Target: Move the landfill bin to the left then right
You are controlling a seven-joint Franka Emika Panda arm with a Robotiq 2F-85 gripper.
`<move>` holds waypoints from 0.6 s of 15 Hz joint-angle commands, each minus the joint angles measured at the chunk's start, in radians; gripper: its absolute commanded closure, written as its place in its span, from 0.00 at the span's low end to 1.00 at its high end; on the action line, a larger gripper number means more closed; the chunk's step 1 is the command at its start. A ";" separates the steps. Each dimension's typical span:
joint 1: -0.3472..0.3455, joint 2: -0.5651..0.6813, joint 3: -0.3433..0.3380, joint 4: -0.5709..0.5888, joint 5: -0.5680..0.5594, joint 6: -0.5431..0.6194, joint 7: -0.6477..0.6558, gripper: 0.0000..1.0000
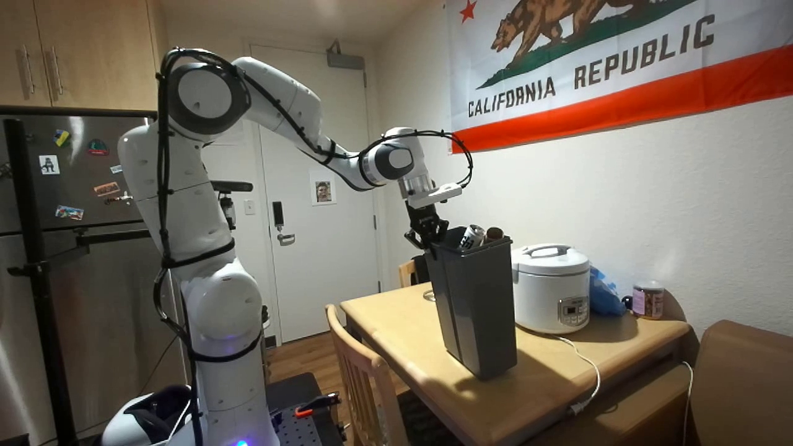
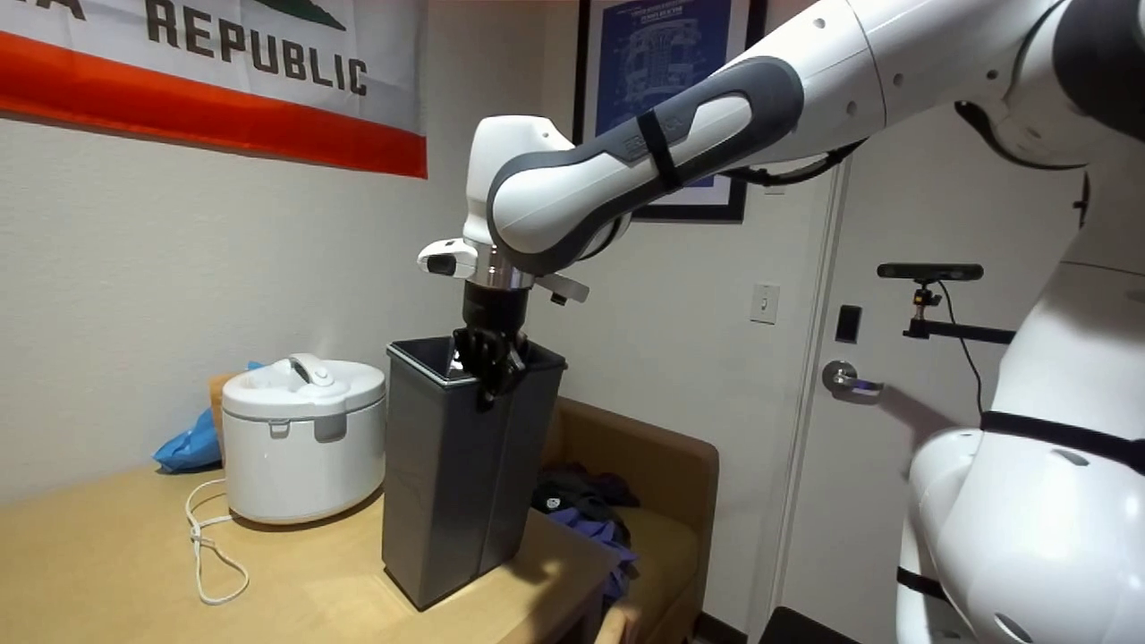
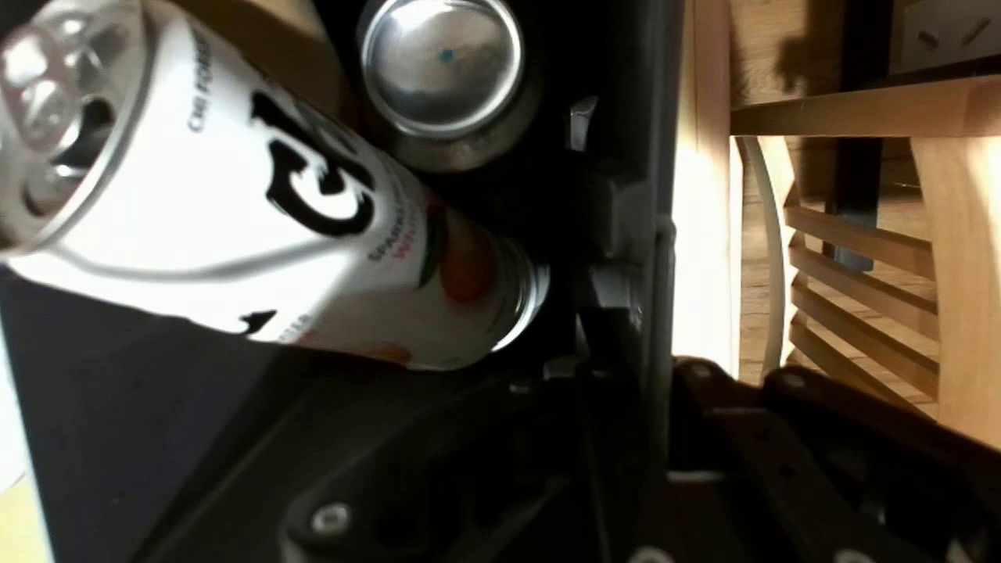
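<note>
The landfill bin (image 1: pixel 476 310) is tall, narrow and dark grey. It stands roughly upright on the wooden table, near the edge, and also shows in an exterior view (image 2: pixel 452 510). My gripper (image 1: pixel 430 248) points down at the bin's rim in both exterior views (image 2: pixel 490 394). In the wrist view the fingers (image 3: pixel 657 407) lie on both sides of the bin's wall (image 3: pixel 663 172), one inside and one outside, closed on it. The pads themselves are dark and hard to see. A white can (image 3: pixel 313 211) and a second can (image 3: pixel 444 70) stick up inside the bin.
A white rice cooker (image 1: pixel 551 291) stands close beside the bin, also in an exterior view (image 2: pixel 304 438), its white cord (image 1: pixel 588 365) on the table (image 1: pixel 396 316). A blue bag (image 1: pixel 604 294) and a jar (image 1: pixel 648 300) are behind it. A wooden chair (image 1: pixel 365 365) stands at the table's edge.
</note>
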 commanded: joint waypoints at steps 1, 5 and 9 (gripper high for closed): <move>-0.011 -0.047 0.003 0.022 -0.003 -0.086 0.004 0.98; -0.014 -0.024 -0.003 0.046 0.000 -0.119 -0.011 0.98; -0.015 -0.001 -0.008 0.058 0.004 -0.103 -0.017 0.98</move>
